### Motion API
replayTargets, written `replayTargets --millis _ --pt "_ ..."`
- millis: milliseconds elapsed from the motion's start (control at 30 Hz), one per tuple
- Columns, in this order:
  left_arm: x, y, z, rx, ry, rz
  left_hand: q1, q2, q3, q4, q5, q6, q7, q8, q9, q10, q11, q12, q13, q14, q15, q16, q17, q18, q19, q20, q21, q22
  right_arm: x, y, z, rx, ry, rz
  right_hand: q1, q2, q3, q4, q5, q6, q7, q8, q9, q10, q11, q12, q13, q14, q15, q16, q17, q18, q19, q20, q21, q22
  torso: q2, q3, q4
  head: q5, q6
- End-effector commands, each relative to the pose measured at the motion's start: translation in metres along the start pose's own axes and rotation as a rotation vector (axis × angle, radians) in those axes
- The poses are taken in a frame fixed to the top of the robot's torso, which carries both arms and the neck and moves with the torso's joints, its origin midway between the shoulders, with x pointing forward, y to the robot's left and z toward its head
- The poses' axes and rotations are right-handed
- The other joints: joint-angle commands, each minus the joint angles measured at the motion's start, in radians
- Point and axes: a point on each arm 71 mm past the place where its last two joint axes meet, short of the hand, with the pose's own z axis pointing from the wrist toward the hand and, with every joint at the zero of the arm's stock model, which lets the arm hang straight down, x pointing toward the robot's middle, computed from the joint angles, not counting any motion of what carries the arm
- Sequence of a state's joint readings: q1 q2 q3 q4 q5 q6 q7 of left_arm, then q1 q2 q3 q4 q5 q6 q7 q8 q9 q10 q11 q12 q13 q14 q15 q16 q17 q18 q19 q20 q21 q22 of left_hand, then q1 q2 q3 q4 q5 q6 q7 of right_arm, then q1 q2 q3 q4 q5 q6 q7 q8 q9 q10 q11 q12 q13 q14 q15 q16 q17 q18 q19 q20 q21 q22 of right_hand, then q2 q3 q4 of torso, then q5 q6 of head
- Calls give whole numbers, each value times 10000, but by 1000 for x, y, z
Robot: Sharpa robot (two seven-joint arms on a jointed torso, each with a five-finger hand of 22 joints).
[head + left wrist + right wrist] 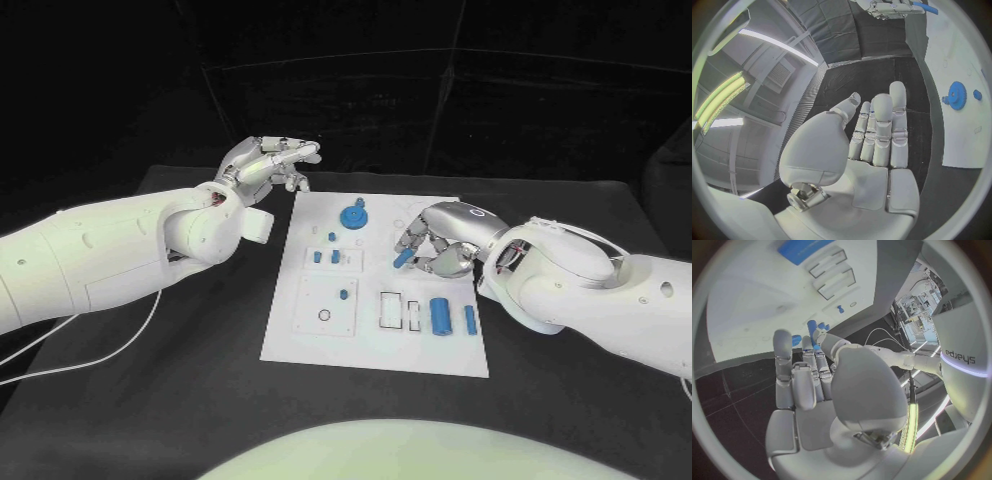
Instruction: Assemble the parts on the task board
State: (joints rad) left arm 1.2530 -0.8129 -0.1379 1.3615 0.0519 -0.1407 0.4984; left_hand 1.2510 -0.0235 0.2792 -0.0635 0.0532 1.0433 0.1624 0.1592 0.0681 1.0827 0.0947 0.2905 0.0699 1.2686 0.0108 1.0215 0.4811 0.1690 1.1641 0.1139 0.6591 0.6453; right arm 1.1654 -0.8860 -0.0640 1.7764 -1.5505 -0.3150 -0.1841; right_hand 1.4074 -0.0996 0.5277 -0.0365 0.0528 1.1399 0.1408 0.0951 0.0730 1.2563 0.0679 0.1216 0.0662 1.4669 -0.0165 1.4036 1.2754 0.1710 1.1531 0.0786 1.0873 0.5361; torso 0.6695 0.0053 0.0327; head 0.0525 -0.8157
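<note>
My right hand (437, 240) hangs over the right side of the white task board (378, 355), which lies flat on the black bench (173, 400). Its fingers pinch a small blue peg (401, 259). The peg's long side slants toward the near left.

My left hand (268, 165) is held up past the board's far left corner. It holds nothing, and its fingers are partly curled and a little apart.

On the board, a blue gear (355, 215) sits near the far edge. Two blue cylinders (440, 315) lie side by side close to the near right corner. Their long sides run from the near edge toward the far edge. Small blue pieces (327, 256) sit in the board's left part.
</note>
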Motion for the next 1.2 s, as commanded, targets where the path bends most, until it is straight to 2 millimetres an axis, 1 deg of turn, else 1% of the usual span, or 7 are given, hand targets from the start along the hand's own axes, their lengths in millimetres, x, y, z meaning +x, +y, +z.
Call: replayTargets --millis 33,167,333,500,700,933,1200 --pt "1 -1 1 30 109 -89 117 -20 9 -43 -21 -13 39 -41 -13 -61 26 -52 -14 -67 33 -55 -14 134 -67 27 -57 -15 0 15 5 -502 -219 566 -112 13 29 47 62 -40 30 -40 12 -42 8 -68 -1 532 21 54 13 0 -6 88 48 5 16 1 -16 72 -40" --pt "3 -1 1 32 151 -107 117 -20 9 -43 -21 -13 39 -41 -13 -61 26 -52 -14 -67 33 -55 -14 134 -67 27 -57 -15 7 38 21 -1165 9 486 -121 14 29 52 70 -40 31 -42 12 -42 8 -73 0 532 22 52 9 1 -10 89 46 -3 14 -5 -1 114 -95" --pt "6 0 2 35 214 -134 117 -20 9 -43 -21 -13 39 -41 -13 -61 26 -52 -14 -67 33 -55 -14 134 -67 27 -57 -15 27 65 42 -1939 531 225 -148 25 33 67 97 -42 32 -48 10 -44 11 -90 0 529 24 47 -4 7 -26 94 33 -32 23 -1 18 178 -140" --pt "7 0 3 33 235 -142 117 -20 9 -43 -21 -13 39 -41 -13 -61 26 -52 -14 -67 33 -55 -14 134 -67 27 -57 -15 46 80 52 -2291 1104 25 -207 9 20 83 180 -76 43 -79 0 -69 21 -140 -3 524 34 45 -15 14 -51 104 16 -69 8 -7 2 287 -217" --pt "7 0 3 30 251 -149 117 -20 9 -43 -21 -13 39 -41 -13 -61 26 -52 -14 -67 33 -55 -14 134 -67 27 -57 -15 63 88 58 -2420 1646 -135 -247 -6 1 94 227 -92 50 -94 -4 -77 30 -165 -2 518 41 32 -41 21 -75 110 -6 -115 9 4 -5 399 -274" --pt "8 0 3 16 252 -149 117 -20 9 -43 -21 -13 39 -41 -13 -61 26 -52 -14 -67 33 -55 -14 134 -67 27 -57 -15 73 91 61 -2437 2062 -257 -272 -15 -14 101 245 -101 54 -102 -6 -81 34 -179 -2 516 44 31 -45 23 -85 114 -14 -131 12 8 -16 530 -329" --pt "8 0 3 11 258 -152 117 -20 9 -43 -21 -13 39 -41 -13 -61 26 -52 -14 -67 33 -55 -14 134 -67 27 -57 -15 78 94 62 -2508 2255 -340 -280 -1 -13 104 290 -106 52 -109 -7 -78 33 -191 0 513 46 26 -56 29 -102 118 -30 -162 17 17 -12 555 -360"
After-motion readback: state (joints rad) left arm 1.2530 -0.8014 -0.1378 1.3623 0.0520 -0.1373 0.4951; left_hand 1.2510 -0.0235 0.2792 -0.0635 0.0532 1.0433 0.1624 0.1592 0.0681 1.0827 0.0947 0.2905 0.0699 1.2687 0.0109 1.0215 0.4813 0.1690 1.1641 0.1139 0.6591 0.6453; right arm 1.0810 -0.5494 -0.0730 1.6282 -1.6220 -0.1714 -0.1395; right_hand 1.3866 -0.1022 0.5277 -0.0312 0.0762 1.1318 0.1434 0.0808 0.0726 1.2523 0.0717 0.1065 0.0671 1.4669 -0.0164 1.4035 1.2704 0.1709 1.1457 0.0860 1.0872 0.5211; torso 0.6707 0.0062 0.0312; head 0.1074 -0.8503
